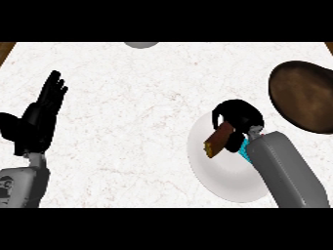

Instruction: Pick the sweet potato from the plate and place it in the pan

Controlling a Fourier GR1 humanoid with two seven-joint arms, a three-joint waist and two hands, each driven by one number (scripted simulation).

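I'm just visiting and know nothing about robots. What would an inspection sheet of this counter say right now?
Surface: white marbled counter, wooden strips at both far corners.
Job's things: sweet potato in the right hand, over the white plate; brown pan to the right, nothing in it.
Clutter: grey round object at the far edge, mostly cut off.
Hands: right hand curled round the sweet potato; left hand open, resting at left.
Cables: nothing seen.
Surroundings: nothing seen.

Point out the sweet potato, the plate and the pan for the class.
sweet potato (218,141): head view, on its brown side below the right hand.
plate (223,183): head view, on its bare white lower part.
pan (309,97): head view, on its dark inner bottom.
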